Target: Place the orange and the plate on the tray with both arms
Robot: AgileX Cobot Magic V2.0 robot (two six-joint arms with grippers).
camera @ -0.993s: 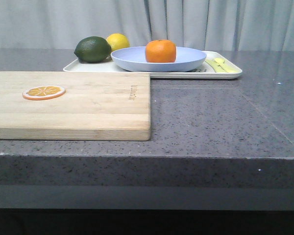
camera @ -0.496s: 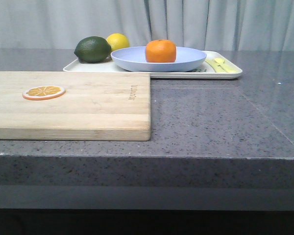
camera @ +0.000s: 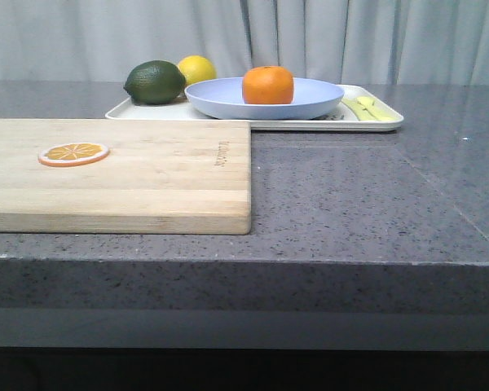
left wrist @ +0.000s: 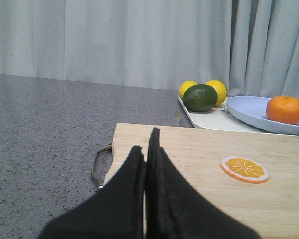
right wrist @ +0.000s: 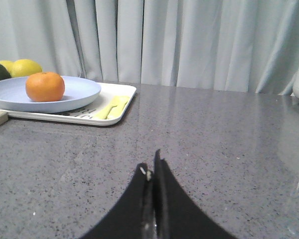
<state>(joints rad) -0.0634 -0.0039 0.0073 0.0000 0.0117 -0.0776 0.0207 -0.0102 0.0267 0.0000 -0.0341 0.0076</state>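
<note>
Bkgd: pale grey pleated curtain (camera: 310, 37) across 12 o'clock, full width. Dark grey speckled stone countertop (camera: 359, 204) w/ thick front edge at 6 o'clock. Soft, even light.

tray lettering (right wrist: 79, 114): too small to read
plate (left wrist: 254, 112): right side cut off in left wrist view
lemon (camera: 197, 68): partly behind lime (camera: 155, 82)

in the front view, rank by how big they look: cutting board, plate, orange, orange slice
1. cutting board, though it is nearest the camera, which enlarges it
2. plate
3. orange and orange slice look too alike to rank: the slice is wider but flatter and nearer.
</note>
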